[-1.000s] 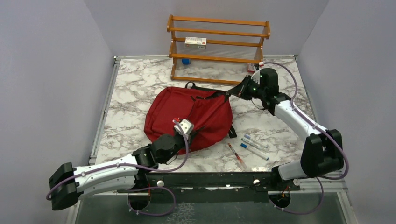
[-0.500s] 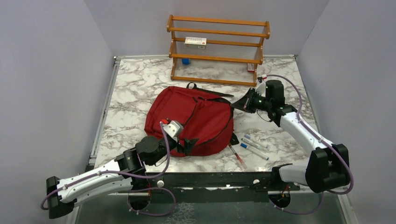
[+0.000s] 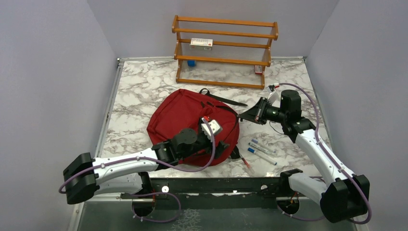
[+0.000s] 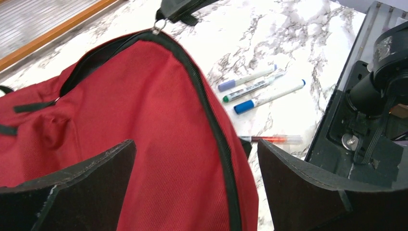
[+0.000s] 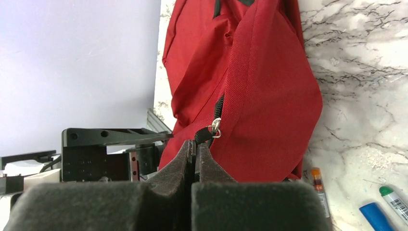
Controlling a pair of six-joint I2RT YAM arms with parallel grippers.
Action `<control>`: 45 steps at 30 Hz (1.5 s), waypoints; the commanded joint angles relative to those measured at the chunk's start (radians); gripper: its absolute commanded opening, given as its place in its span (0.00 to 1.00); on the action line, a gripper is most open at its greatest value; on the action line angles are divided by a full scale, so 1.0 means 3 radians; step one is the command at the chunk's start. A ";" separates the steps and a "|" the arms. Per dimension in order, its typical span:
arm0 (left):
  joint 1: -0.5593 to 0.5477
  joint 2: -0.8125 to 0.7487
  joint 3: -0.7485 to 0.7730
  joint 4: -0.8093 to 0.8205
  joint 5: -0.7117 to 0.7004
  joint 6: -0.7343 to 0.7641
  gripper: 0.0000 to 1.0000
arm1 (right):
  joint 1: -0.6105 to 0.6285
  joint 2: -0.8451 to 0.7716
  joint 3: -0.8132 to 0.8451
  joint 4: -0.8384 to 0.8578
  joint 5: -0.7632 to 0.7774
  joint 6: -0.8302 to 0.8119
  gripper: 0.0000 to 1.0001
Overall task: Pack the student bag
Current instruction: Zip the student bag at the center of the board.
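From above, the student bag (image 3: pixel 187 115) lies flat on the marble bench (image 3: pixel 139 91). The left fingers (image 3: pixel 221 145) are spread over the bag's near right part, and the right fingers (image 3: pixel 250 114) meet its right edge. The left wrist view shows its fingers released, with red fabric between them and pens (image 4: pixel 255 88) beyond the bag's zipper edge. The right wrist view shows its fingers clenched on the bag's black zipper pull (image 5: pixel 207 134).

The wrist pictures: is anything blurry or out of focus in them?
Left wrist view: the red pen looks smeared, the markers beside it crisper. Right wrist view: the near fingers look soft, the student bag and zipper pull sharp.
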 commanded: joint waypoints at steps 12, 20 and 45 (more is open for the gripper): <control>-0.0154 0.0925 0.0426 0.0725 -0.0079 0.0352 0.67 | -0.0005 -0.0155 0.0088 -0.0085 -0.0331 0.0071 0.00; -0.0247 0.0898 0.0213 0.0725 -0.0030 0.0277 0.50 | -0.0004 -0.0098 0.0064 -0.0004 -0.0360 0.0112 0.01; -0.0608 0.1270 -0.0236 0.0924 0.0127 -0.0049 0.00 | -0.0001 0.1147 0.0269 0.0566 -0.0064 -0.0063 0.00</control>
